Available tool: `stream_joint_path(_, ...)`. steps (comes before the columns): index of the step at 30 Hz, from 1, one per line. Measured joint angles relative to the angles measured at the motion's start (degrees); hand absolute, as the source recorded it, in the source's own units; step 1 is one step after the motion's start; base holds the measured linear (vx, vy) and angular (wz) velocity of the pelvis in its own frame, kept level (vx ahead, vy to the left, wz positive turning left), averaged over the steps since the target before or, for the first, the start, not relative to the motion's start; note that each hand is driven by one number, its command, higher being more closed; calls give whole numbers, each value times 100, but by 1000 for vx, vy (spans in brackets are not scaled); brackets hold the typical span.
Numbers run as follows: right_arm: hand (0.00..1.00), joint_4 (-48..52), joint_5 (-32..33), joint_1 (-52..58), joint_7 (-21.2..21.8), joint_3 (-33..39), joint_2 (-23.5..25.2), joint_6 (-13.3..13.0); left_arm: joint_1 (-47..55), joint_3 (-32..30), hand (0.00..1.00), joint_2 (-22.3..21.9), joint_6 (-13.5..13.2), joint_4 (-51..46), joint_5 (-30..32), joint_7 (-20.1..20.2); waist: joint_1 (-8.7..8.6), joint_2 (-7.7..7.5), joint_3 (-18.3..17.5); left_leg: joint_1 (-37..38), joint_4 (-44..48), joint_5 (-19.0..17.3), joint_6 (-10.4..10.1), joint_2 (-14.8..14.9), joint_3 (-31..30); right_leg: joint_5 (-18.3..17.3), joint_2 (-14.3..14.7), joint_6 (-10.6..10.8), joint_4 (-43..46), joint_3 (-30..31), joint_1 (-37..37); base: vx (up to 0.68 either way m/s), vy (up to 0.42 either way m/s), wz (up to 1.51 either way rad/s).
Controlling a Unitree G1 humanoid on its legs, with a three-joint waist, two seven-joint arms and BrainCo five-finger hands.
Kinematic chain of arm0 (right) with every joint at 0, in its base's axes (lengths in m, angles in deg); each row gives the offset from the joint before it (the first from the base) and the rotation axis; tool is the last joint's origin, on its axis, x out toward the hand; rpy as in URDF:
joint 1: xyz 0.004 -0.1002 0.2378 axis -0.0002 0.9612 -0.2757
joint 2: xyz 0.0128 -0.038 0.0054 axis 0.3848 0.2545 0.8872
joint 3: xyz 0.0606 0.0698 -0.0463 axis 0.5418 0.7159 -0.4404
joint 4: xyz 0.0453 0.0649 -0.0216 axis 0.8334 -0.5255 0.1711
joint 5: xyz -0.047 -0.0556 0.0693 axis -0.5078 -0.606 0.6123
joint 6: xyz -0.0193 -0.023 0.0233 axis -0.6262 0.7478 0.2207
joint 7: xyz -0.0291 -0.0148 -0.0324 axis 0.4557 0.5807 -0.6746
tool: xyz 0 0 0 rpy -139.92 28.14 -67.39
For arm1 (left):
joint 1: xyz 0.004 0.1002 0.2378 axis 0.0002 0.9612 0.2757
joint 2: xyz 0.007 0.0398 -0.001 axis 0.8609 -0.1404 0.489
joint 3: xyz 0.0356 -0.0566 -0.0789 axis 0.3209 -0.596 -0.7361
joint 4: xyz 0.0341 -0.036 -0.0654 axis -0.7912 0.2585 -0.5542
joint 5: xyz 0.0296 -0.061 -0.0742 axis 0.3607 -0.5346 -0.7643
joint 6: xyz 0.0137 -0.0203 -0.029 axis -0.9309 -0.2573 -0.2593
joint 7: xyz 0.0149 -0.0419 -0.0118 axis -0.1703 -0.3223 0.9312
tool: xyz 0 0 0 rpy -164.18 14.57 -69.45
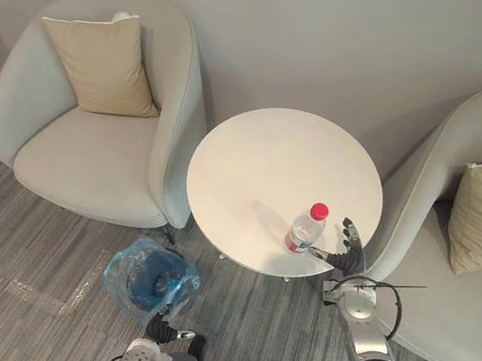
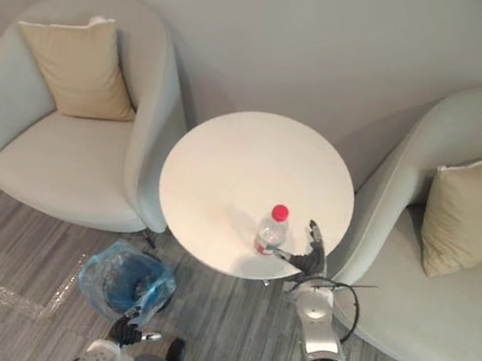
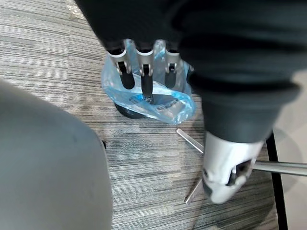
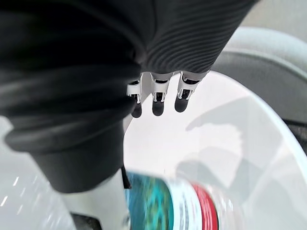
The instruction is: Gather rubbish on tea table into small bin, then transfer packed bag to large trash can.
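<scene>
Evidently poised for a grasp, the robot's right hand (image 1: 350, 250) stood at the near rim of the round white tea table (image 1: 262, 161). Its fingers were straight and spread, its thumb reaching toward a clear plastic bottle (image 1: 305, 231) with a red cap. The bottle stood upright on the tabletop close to that rim, just beside the palm, and nothing had closed round it. The right wrist view showed the fingers (image 4: 157, 91) extended over the tabletop, with the bottle's label close under the wrist cover. The side-on approach seemed suited to a tall, light container, one judged likely to tip if nudged before the fingers wrapped it.

On the grey carpet (image 1: 27, 231), off the table's left front edge, sat the small bin (image 1: 151, 286). It was lined with a blue plastic bag (image 1: 121, 267), its mouth pulled open over the rim, apparently so rubbish could drop straight in. The left hand (image 3: 144, 67) hung low near the bin, fingers relaxed and holding nothing.

A pale armchair (image 1: 81, 167) with a beige cushion (image 1: 105, 63) stood to the table's left, and a second armchair (image 1: 463, 328) with its own cushion to the right. The bottle appeared to be the one piece of rubbish on the table, not yet gathered.
</scene>
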Motion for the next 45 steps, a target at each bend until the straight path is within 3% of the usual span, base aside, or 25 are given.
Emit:
stream_joint_path(7,0,-3,1,-37,-31,-220,28,4,-44,-2,0,24,-1,-71,-47,-6,110,-20,98,-194,103,3,0,-59,-36,8,-47,13,82,-36,-133,-56,26,5)
stream_joint_path(13,0,-3,1,-461,-319,-217,49,9,-137,0,0,6,-2,-174,-64,-29,163,-6,267,-459,257,7,-1,-61,-194,9,-49,13,95,-217,-235,-2,-10,15)
stream_joint_path(14,100,-3,1,-516,-352,-218,59,10,-137,-1,0,0,-4,-186,-65,-61,174,-4,276,-459,258,7,-1,-62,-193,5,-56,12,104,-229,-238,11,-15,3)
stream_joint_path(20,100,44,101,-829,-717,-164,83,10,-147,-12,0,-26,-6,-344,-283,-111,269,-31,382,-645,297,6,-1,-95,-203,-227,-164,-9,530,-314,-548,-9,-7,6)
stream_joint_path(27,100,60,314,-882,-741,-139,290,56,-161,-17,0,-37,-5,-505,-289,-110,324,-113,469,-659,379,-10,10,-120,-198,-373,-237,-28,781,-381,-599,-8,-13,6)
stream_joint_path(33,100,906,305,-454,-632,-141,288,47,-206,-18,0,-22,1,-514,-283,-109,298,-214,526,-570,374,-37,16,-141,-207,-369,-232,-21,670,-381,-453,0,-1,1)
stream_joint_path(41,100,1524,177,515,-326,-136,353,-5,-224,-11,0,-12,9,-369,-259,-101,116,-288,489,-325,295,-29,19,-141,-193,-68,-136,86,7,-351,21,-1,8,-4)
stream_joint_path(45,100,1931,-34,1012,-206,-151,488,-44,-189,13,0,-36,17,-264,-205,-98,90,-302,282,-204,213,-22,23,-115,-142,128,-93,97,-345,-287,209,-8,25,-14)
